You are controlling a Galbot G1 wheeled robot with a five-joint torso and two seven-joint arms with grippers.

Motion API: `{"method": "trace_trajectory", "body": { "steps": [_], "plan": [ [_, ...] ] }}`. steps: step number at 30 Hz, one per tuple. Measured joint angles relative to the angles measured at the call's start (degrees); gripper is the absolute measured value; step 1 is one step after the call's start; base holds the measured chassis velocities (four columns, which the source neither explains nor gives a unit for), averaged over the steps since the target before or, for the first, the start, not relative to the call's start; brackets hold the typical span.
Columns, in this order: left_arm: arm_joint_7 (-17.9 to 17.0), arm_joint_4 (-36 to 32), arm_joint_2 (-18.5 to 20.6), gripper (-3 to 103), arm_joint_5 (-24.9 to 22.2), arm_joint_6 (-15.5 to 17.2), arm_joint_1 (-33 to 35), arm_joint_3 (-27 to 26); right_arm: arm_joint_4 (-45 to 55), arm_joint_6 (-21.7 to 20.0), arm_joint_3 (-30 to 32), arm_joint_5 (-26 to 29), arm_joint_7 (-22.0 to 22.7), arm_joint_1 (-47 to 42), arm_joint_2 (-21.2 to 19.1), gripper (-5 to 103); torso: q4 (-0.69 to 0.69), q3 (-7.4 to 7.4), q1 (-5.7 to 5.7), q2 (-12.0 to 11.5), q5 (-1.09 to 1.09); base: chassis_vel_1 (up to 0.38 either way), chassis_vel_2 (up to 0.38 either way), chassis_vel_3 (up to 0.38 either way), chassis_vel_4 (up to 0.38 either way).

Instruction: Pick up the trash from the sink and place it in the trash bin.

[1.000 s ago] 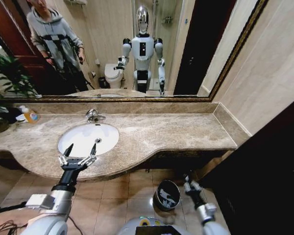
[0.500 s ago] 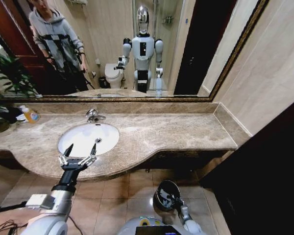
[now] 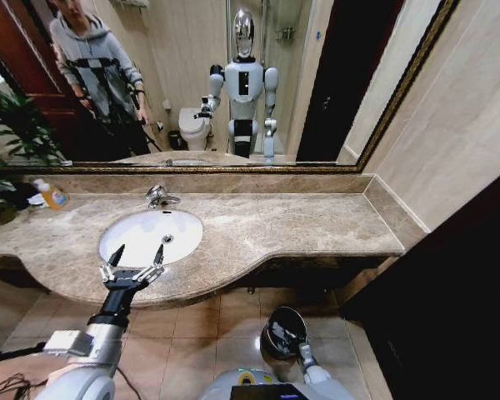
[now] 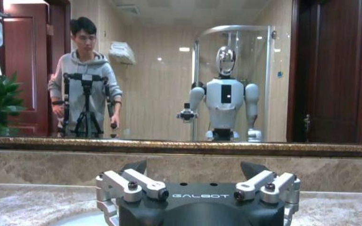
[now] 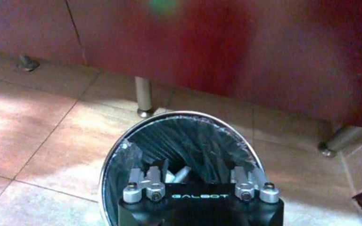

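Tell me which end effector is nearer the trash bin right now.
The right. The right end effector hangs directly over the trash bin on the floor tiles. The left end effector is up at the countertop's front edge, over the near rim of the sink, fingers spread.

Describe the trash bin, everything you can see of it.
The trash bin is small and round, with a shiny metallic rim and a black liner that looks like crinkled plastic. It stands upright on the tan tiled floor, just in front of the dark red vanity cabinet and near one of its metal legs. Its mouth is open, with no lid. The right gripper hangs directly above it, pointing into the opening; something pale shows between the fingers, but what it is cannot be told.
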Motion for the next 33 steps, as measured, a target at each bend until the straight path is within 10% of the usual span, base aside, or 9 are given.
{"method": "trace_trajectory", "body": {
  "steps": [7, 14, 23, 33],
  "plan": [
    [0.0, 0.0, 0.0, 100, 0.0, 0.0, 0.0, 0.0, 15.36, -0.24, 0.82, 1.59, 3.49, -6.98, -3.07, 79, 0.0, 0.0, 0.0, 0.0, 0.03, 0.0, 0.0, 0.0, 0.0],
    [-0.01, 0.0, -0.01, 100, 0.0, 0.0, 0.0, -0.01, 54.34, -15.65, 7.81, 14.96, 6.35, -26.01, -7.0, 99, 0.02, -0.01, -0.02, 0.01, -0.06, 0.0, 0.0, 0.0, 0.0],
    [0.0, 0.0, 0.0, 100, 0.0, 0.0, 0.0, 0.0, 90.17, -18.4, 20.75, 19.88, 2.43, -41.48, 0.41, 100, -0.02, -0.01, -0.02, 0.01, -0.03, 0.0, 0.0, 0.0, 0.0],
    [0.0, 0.0, 0.0, 100, 0.0, 0.0, 0.0, 0.0, 102.58, -26.17, 21.69, 22.72, 0.78, -32.11, 4.43, 100, 0.02, 0.0, 0.01, 0.0, 0.0, 0.0, 0.0, 0.0, 0.0]
  ]
}}
